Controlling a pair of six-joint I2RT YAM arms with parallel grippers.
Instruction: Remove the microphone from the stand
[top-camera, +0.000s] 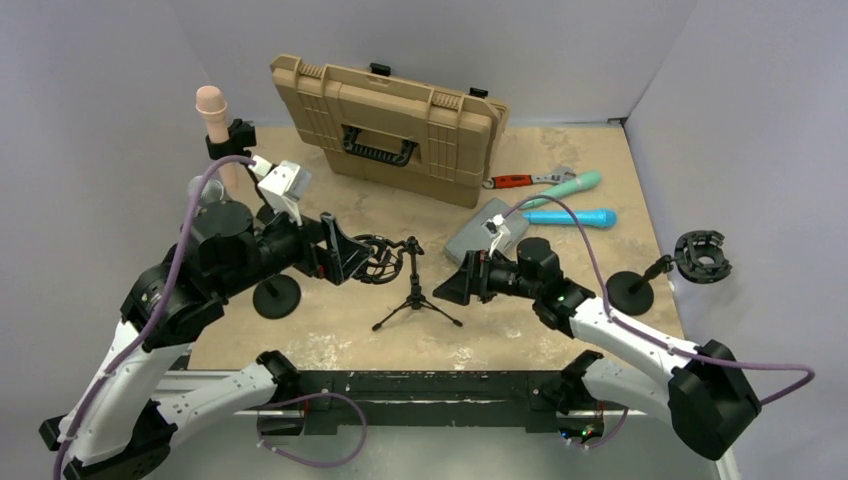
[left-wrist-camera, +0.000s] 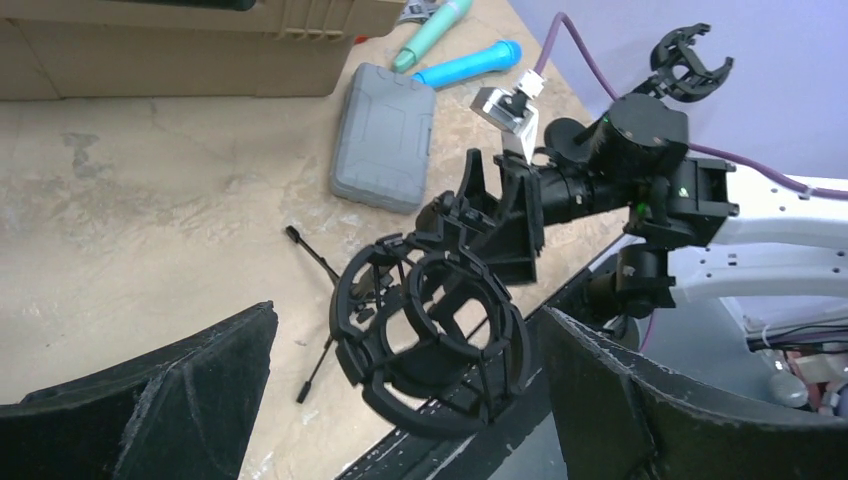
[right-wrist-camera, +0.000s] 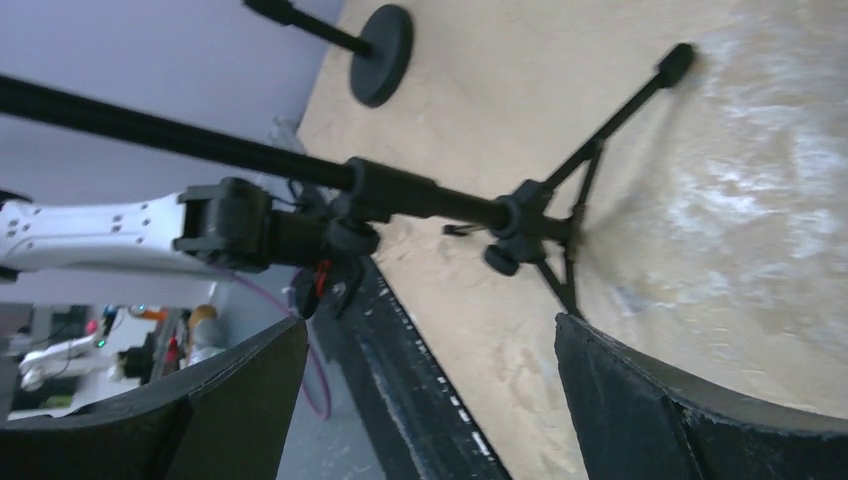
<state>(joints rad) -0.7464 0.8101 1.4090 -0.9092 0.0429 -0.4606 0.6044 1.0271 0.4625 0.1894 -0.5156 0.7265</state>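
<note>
Left gripper (top-camera: 345, 255) is spread wide, near the middle of the desk and a little toward its left edge, and grasps nothing. The left wrist view shows the ring of a black shock mount (left-wrist-camera: 430, 330) sitting in the gap between its two fingers (left-wrist-camera: 190, 385), with space on both sides and no contact that can be seen. That mount tops a small tripod stand (top-camera: 415, 290) standing near the middle of the near edge. Right gripper (top-camera: 450, 285) faces the tripod from the right, also parted wide and empty. In its wrist view the tripod's pole (right-wrist-camera: 430, 197) crosses beyond the open fingers (right-wrist-camera: 640, 400) without touching them. The pink microphone (top-camera: 211, 108) stands upright at the far left corner of the desk, seated in a black stand clip (top-camera: 232, 138), well apart from both grippers. A tan hard case (top-camera: 390, 125) leans along the far edge. A grey box (top-camera: 485, 232) lies just behind the right gripper. A teal microphone (top-camera: 575, 185) and a blue microphone (top-camera: 570, 217) lie toward the right edge.
</note>
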